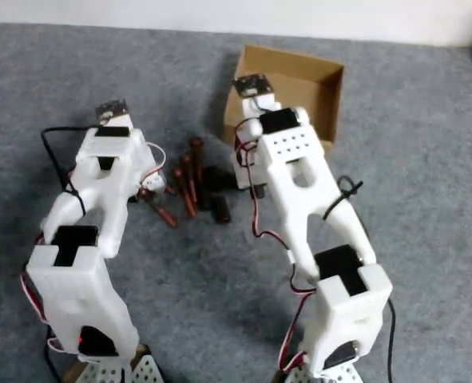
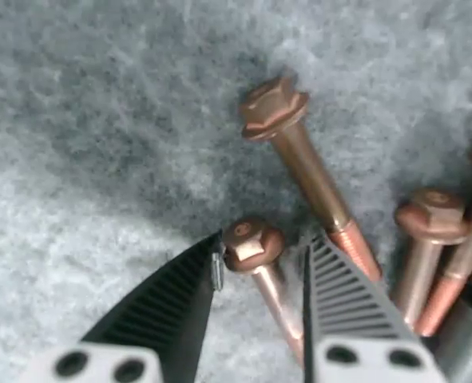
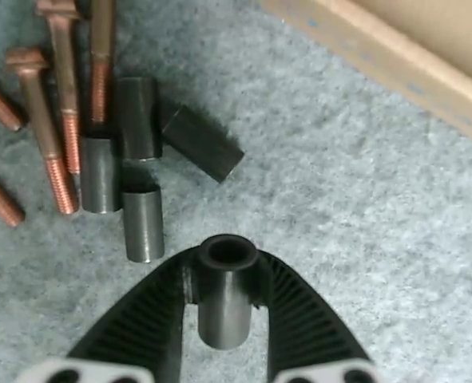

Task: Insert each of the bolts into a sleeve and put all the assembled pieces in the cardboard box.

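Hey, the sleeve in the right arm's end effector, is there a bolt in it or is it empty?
Empty: the sleeve gripped by the right end effector shows an open, dark bore, with no bolt inside.

The high camera is hanging above and behind the two arms' bases, looking steeply down over the grey mat (image 1: 411, 159) and taking in both arms, the bolts (image 1: 184, 183), the loose sleeves (image 1: 217, 199) and the cardboard box (image 1: 334, 100). The left wrist camera is peering from very close past the left gripper (image 2: 263, 243) onto those same bolts. The right wrist camera is sitting a little farther back, facing past the right gripper (image 3: 228, 263) and its held sleeve (image 3: 224, 307) toward the same pile and the box's wall.
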You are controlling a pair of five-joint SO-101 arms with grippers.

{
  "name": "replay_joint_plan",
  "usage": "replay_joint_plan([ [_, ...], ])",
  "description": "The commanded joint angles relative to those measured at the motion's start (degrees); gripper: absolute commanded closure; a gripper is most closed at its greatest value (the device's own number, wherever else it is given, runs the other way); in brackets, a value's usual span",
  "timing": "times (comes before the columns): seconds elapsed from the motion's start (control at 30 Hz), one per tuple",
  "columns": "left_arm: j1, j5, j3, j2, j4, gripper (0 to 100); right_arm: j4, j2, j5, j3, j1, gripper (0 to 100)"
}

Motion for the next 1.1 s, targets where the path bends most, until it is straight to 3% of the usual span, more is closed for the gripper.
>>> replay_joint_plan([
  [0.0,0.5,0.3,0.0,0.0,1.5,84,-1.4,-3.1,1.0,-0.1,0.9,99.3],
  [0.27,12.9,0.8,0.1,-0.4,10.9,84,-1.4,-3.1,1.0,-0.1,0.9,99.3],
  [0.43,11.5,11.6,0.2,-0.2,11.4,84,-1.4,-3.1,1.0,-0.1,0.9,99.3],
  [0.67,7.5,12.0,0.2,0.0,10.9,84,-1.4,-3.1,1.0,-0.1,0.9,99.3],
  [0.87,2.6,12.2,0.2,0.0,5.7,84,-1.4,-3.1,1.0,-0.1,0.9,99.3],
  [1.07,1.9,12.2,0.5,0.0,2.9,84,-1.4,-3.1,1.0,-0.1,0.9,99.3],
])
